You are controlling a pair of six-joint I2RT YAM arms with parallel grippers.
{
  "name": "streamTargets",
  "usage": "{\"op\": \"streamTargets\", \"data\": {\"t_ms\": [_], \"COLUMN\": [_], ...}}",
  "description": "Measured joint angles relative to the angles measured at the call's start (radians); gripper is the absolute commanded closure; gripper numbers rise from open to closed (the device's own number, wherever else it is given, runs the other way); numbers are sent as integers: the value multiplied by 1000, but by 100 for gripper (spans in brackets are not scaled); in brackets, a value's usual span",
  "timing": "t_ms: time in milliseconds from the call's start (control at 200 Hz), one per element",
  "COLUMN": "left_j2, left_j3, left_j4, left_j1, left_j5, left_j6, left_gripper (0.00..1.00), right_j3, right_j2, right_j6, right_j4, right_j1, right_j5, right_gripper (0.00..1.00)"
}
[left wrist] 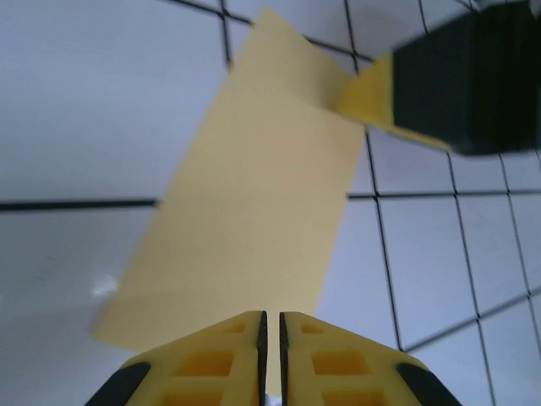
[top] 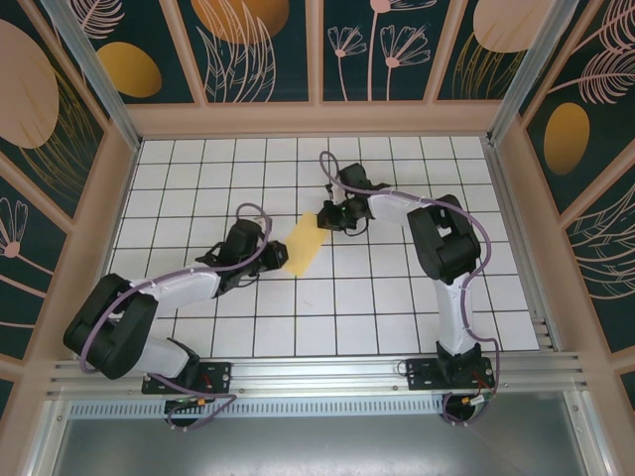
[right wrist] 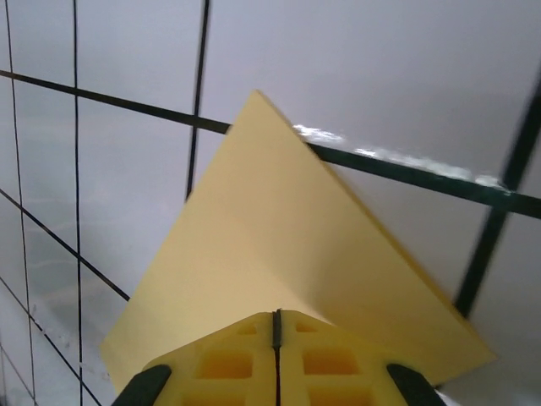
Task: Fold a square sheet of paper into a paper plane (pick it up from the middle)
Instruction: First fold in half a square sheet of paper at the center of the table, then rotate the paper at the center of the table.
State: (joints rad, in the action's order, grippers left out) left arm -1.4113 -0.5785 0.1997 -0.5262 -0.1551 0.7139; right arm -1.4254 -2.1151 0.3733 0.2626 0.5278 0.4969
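The pale-yellow sheet of paper [top: 306, 243] lies folded into a narrow strip on the white grid table, slanting from near left to far right. My left gripper [top: 275, 258] sits at its near end. In the left wrist view the jaws [left wrist: 272, 317] stand almost closed above the edge of the paper [left wrist: 245, 211]. My right gripper [top: 327, 220] is at the far end. In the right wrist view its jaws [right wrist: 276, 315] are shut over the paper [right wrist: 279, 237], which lies flat. The right fingers [left wrist: 372, 93] are closed over the paper near its far end.
The white grid table [top: 397, 307] is walled by a wooden frame [top: 317, 119] on three sides. An aluminium rail [top: 327, 372] runs along the near edge by the arm bases. Open table lies near and to the right of the paper.
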Motion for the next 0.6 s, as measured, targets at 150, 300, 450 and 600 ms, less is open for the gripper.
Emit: {"op": "streamTargets", "data": {"t_ms": [150,300,450,600], "left_j2": [7,26,45,68], "left_j3": [3,10,13,20], "left_j4": [-41,-71,-90,-109], "left_j1": [119,166,179,180], "left_j5": [83,136,178,239], "left_j6": [39,85,105,125], "left_gripper": [60,45,17,2], "right_j3": [0,-16,-86,-106], "right_j2": [3,0,-37,-71], "right_j6": [33,73,85,84], "right_j4": [5,8,13,29], "right_j1": [96,180,214,230], "right_j5": [-45,-62,-63,-63], "right_gripper": [89,89,90,90]}}
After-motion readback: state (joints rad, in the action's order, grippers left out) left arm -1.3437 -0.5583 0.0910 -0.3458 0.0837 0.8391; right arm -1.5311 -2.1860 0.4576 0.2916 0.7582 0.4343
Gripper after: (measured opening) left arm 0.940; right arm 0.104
